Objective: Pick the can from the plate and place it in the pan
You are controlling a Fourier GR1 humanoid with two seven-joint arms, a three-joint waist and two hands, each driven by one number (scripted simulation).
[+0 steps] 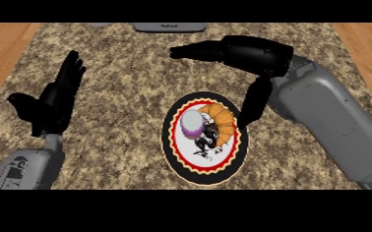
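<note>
A: Where's the can?
B: The can (193, 124) lies on the plate (174, 150), left of its middle.
A: And the right hand?
B: The right hand (243, 54) hangs above and beyond the plate, fingers straight, thumb pointing down, holding nothing.
A: The left?
B: The left hand (54, 98) rests open at the left, fingers up

Left hand (54, 98): we see it at the view's left, open, fingers straight and pointing up, thumb spread to the side, at rest on its grey forearm. Right hand (243, 56): reaches in from the right on a bent grey forearm, fingers extended leftward, thumb hanging down, holding nothing.
</note>
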